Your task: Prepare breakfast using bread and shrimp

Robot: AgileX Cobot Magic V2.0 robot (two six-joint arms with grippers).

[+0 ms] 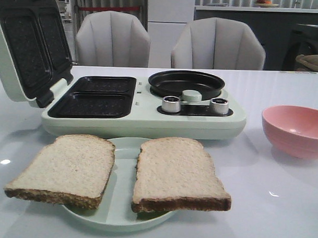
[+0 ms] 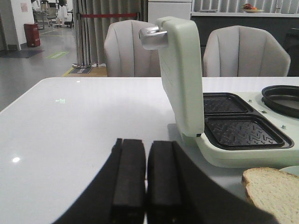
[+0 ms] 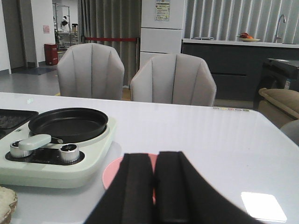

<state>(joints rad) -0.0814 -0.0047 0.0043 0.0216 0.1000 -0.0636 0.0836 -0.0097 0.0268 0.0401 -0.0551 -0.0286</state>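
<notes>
Two slices of bread lie side by side on a pale green plate [image 1: 124, 149] at the table's front: the left slice [image 1: 66, 168] and the right slice [image 1: 175, 172]. A corner of one slice [image 2: 273, 191] shows in the left wrist view. No shrimp is in view. Behind the plate stands the pale green breakfast maker [image 1: 143, 110] with its lid [image 1: 28, 46] open, two dark grill wells [image 1: 94, 96] and a round black pan [image 1: 186, 83]. My left gripper [image 2: 146, 179] is slightly open and empty, left of the machine. My right gripper [image 3: 154, 186] is slightly open and empty, just in front of the pink bowl [image 3: 114, 172].
The salmon-pink bowl [image 1: 295, 129] stands to the right of the machine. Two silver knobs [image 1: 171, 104] and a pale green pan handle [image 1: 191, 95] are on the machine's front. Two grey chairs [image 1: 112, 39] stand behind the white table.
</notes>
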